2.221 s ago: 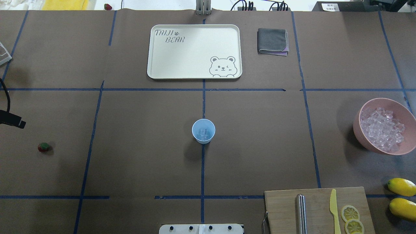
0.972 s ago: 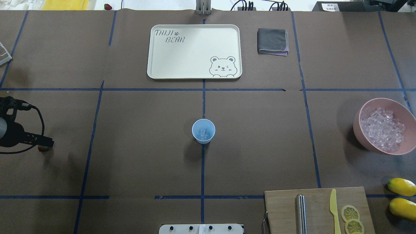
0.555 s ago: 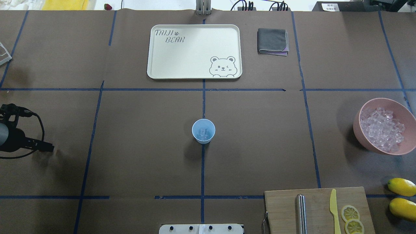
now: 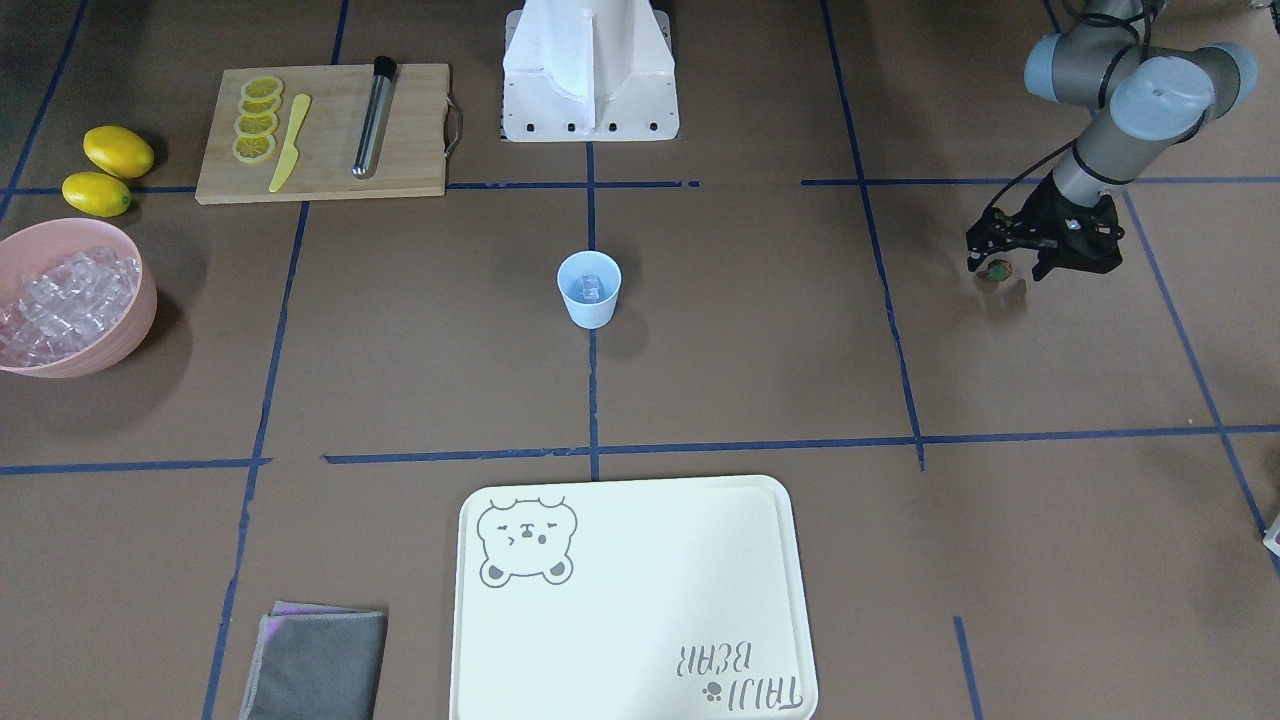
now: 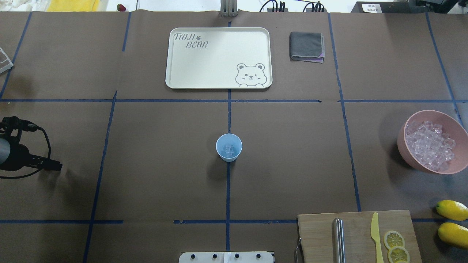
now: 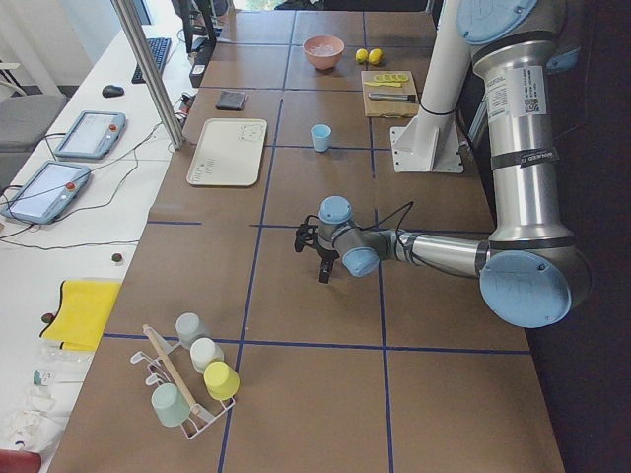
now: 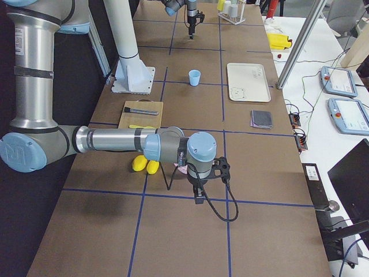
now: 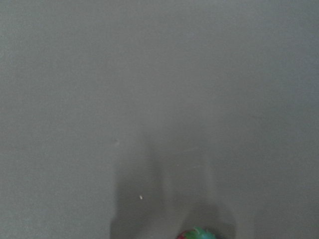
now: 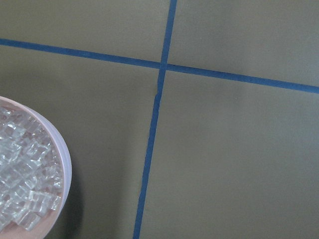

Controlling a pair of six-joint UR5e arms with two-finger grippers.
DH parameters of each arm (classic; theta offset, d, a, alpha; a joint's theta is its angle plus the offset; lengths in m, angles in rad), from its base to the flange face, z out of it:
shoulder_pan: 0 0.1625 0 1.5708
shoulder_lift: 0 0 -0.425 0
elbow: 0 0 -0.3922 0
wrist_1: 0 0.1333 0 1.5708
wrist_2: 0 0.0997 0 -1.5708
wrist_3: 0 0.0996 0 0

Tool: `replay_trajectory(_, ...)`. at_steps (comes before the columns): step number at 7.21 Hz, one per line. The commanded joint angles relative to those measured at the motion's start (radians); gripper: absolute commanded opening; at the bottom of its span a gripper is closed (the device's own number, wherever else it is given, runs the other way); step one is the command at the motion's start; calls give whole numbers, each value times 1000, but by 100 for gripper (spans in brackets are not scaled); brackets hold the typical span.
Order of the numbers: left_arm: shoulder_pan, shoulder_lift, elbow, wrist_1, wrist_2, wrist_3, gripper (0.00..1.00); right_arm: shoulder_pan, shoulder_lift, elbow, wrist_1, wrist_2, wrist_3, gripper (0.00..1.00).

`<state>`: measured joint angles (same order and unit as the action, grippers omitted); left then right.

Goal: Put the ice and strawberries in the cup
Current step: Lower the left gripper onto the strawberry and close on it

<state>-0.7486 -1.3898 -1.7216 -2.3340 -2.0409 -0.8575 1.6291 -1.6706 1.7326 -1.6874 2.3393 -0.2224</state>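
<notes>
About two seconds before, the left arm was only at the left edge of the table (image 5: 292, 164), and the strawberry (image 4: 997, 270) lay free and alone there. Since then the arm had come in and lowered the left tool (image 4: 1005, 268) onto the fruit, so from overhead the strawberry was now hidden under it. In the front view, its fingers stood one on each side of the strawberry with a gap remaining. I judged it as open and holding nothing yet. For the task this meant the grasp was prepared but not made.

The strawberry was small, roundish and dark red with a green top. It sat on the table, well apart from the cup (image 4: 588, 305) at the middle. The cup already had some ice (image 5: 229, 148) inside. The right tool (image 7: 198, 199) hung near the bowl (image 5: 404, 151), and it was open.
</notes>
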Motion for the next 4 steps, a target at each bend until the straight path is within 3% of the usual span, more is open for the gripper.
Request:
replay_trajectory(1,2,0,-1,-1,2,0,90,0,0,-2,0,0,0,99)
replay_trajectory(2,2,0,-1,1,2,0,62,0,0,-2,0,0,0,99)
replay_trajectory(3,2,5,-3,-1,2,1,21,0,0,-2,0,0,0,99)
replay_trajectory(4,2,6,-3,-1,2,5,5,0,0,-2,0,0,0,99)
